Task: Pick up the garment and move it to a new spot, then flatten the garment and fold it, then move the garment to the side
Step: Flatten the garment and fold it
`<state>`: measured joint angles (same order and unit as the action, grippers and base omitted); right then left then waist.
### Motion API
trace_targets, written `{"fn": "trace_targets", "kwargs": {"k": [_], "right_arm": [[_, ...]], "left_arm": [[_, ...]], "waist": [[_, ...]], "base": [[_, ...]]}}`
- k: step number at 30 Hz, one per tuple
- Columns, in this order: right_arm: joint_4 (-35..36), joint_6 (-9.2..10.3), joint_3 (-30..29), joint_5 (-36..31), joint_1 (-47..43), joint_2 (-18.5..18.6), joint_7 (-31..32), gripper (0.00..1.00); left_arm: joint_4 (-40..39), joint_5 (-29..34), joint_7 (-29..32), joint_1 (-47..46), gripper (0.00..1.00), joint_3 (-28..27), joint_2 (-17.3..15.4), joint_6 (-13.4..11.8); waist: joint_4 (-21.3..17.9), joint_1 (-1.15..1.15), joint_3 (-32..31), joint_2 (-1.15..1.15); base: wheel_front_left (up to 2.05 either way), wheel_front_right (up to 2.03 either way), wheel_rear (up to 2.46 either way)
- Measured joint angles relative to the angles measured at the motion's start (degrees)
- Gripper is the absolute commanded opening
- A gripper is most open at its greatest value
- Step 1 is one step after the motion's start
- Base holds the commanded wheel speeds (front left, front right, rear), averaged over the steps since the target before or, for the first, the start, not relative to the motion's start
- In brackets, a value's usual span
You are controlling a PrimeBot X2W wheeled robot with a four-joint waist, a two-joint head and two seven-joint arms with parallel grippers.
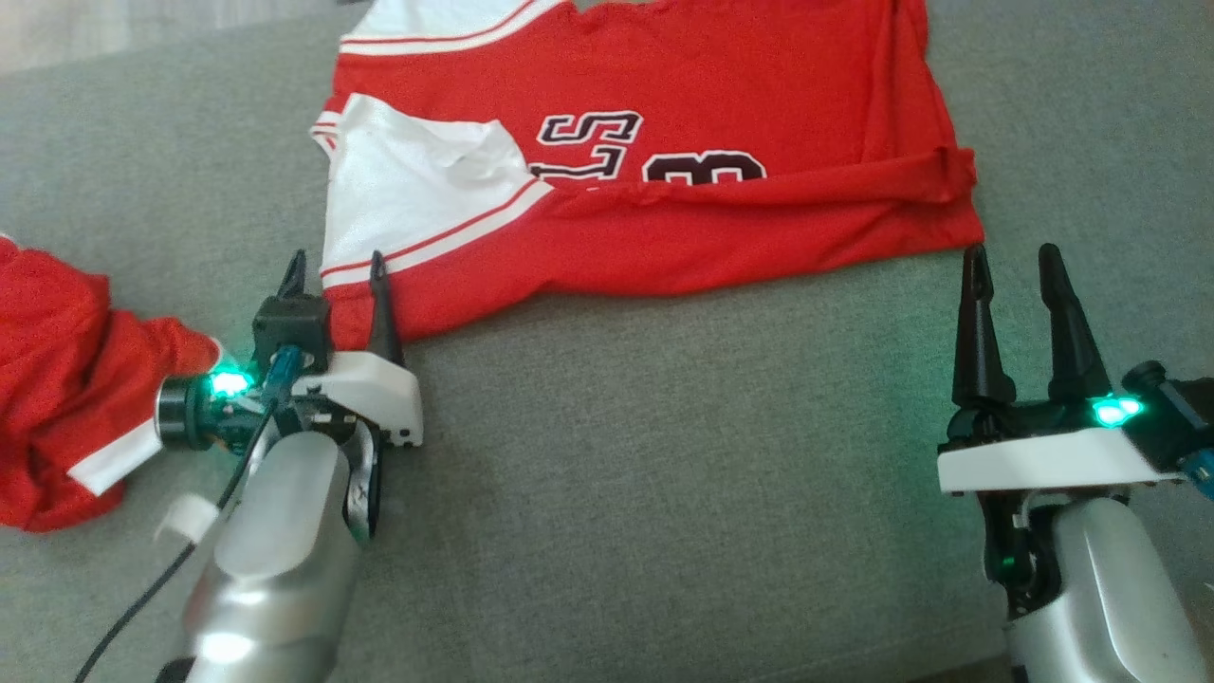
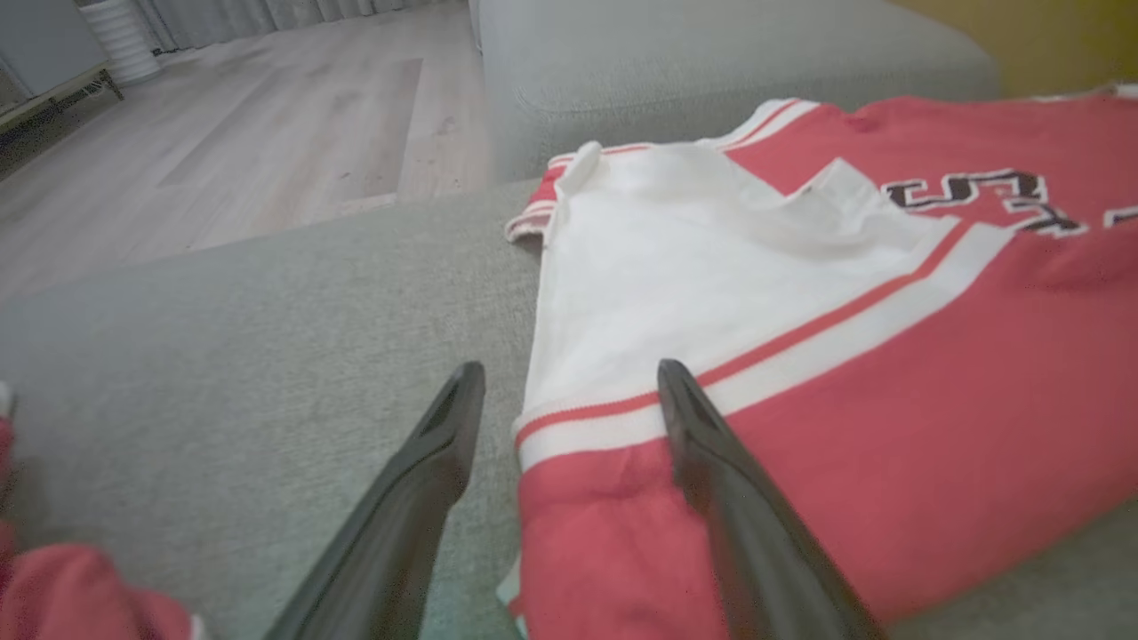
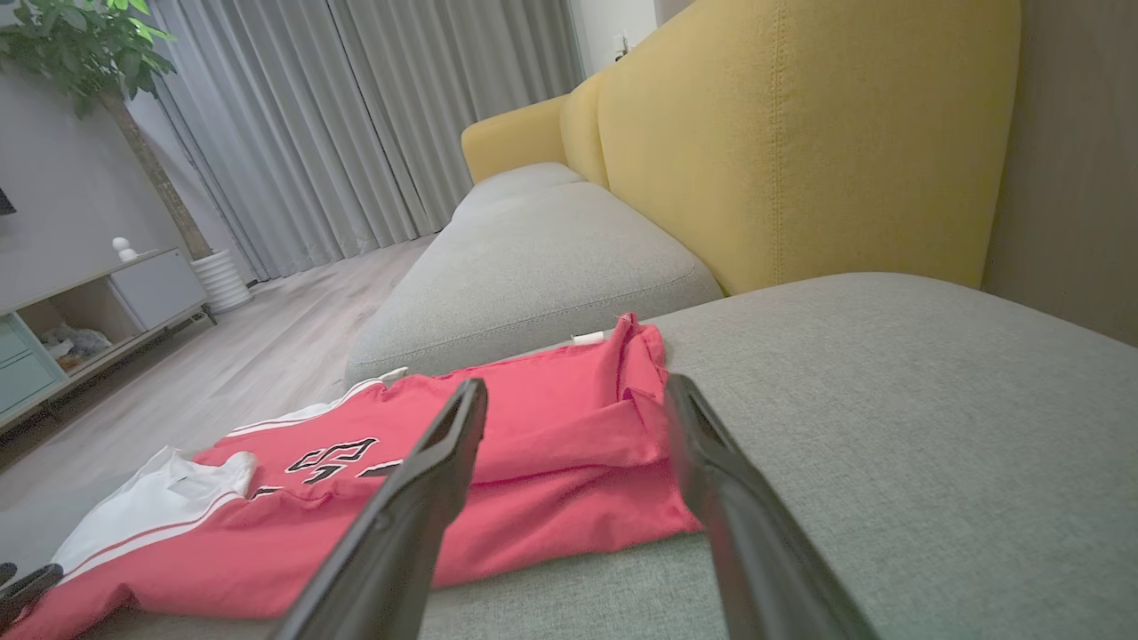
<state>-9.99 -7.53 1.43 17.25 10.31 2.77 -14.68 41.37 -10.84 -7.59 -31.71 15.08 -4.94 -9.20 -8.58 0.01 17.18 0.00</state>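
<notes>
The garment [image 1: 664, 218] is a red jersey with white shoulder panels and dark lettering, lying fairly flat on the grey sofa cushion [image 1: 664, 455], its near hem folded over. My left gripper [image 1: 338, 261] is open at its near left corner. In the left wrist view [image 2: 571, 369] one finger rests over the red and white cloth [image 2: 800, 400] and the other over bare cushion, so the cloth edge sits between them. My right gripper [image 1: 1011, 251] is open just short of the near right corner, which the right wrist view [image 3: 574, 382] shows as red cloth [image 3: 551, 444] beyond the fingertips.
A second bunched red cloth [image 1: 57, 398] lies on the cushion left of my left arm. A yellow backrest [image 3: 800, 133] rises to the right. Past the garment lie another grey cushion [image 3: 533, 258] and wooden floor [image 2: 222, 133] with a low cabinet [image 3: 89, 311].
</notes>
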Motion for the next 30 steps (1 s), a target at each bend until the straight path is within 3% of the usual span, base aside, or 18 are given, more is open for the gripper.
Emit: {"fn": "trace_targets", "kwargs": {"k": [8, 9, 10, 11, 18, 25, 30], "right_arm": [[-0.03, 0.00, 0.32, 0.58, 0.93, 0.00, 0.00, 1.00], [-0.18, 0.00, 0.30, 0.58, 0.93, 0.00, 0.00, 1.00], [-0.49, 0.00, 0.29, 0.56, 0.93, 0.00, 0.00, 1.00], [-1.05, 0.00, 0.29, 0.48, 0.94, 0.00, 0.00, 1.00], [-12.67, 0.00, -2.34, -4.72, 4.75, -0.01, 0.29, 1.00], [-25.38, 0.00, -10.28, -10.54, 15.10, 0.00, 8.83, 1.00], [-33.43, 0.00, -17.42, -19.68, 21.74, 0.03, 14.67, 1.00]], "left_arm": [[7.11, 0.80, 6.47, -5.15, 1.00, 1.38, -0.10, -0.85], [7.54, 0.80, 6.92, -5.46, 0.85, 1.57, -0.03, -0.80], [7.77, 0.80, 7.09, -5.62, 0.22, 1.76, 0.07, -0.48], [7.84, 0.78, 7.08, -5.63, 0.00, 1.96, 0.25, -0.02], [6.83, 0.46, 1.08, -4.25, 0.00, 3.33, 1.10, 1.32], [-0.42, 0.32, -5.10, -4.16, 0.00, 5.95, 1.66, 3.78], [-4.83, 0.81, -5.68, -4.19, 0.00, 7.66, 1.77, 4.30]], "waist": [[-0.86, -0.01, 1.13, 0.00], [-0.74, -0.01, 1.03, 0.00], [-0.58, -0.01, 0.91, 0.00], [-0.38, -0.01, 0.74, 0.00], [1.78, -0.01, -0.86, 0.00], [4.38, -0.01, -1.39, 0.00], [5.73, 0.00, -0.43, 0.00]], "base": [[0.00, 0.00, 0.00], [0.00, 0.00, 0.00], [0.00, 0.00, 0.00], [0.00, 0.00, 0.00], [0.00, 0.00, 0.00], [0.00, 0.00, 0.00], [0.00, 0.00, 0.00]]}}
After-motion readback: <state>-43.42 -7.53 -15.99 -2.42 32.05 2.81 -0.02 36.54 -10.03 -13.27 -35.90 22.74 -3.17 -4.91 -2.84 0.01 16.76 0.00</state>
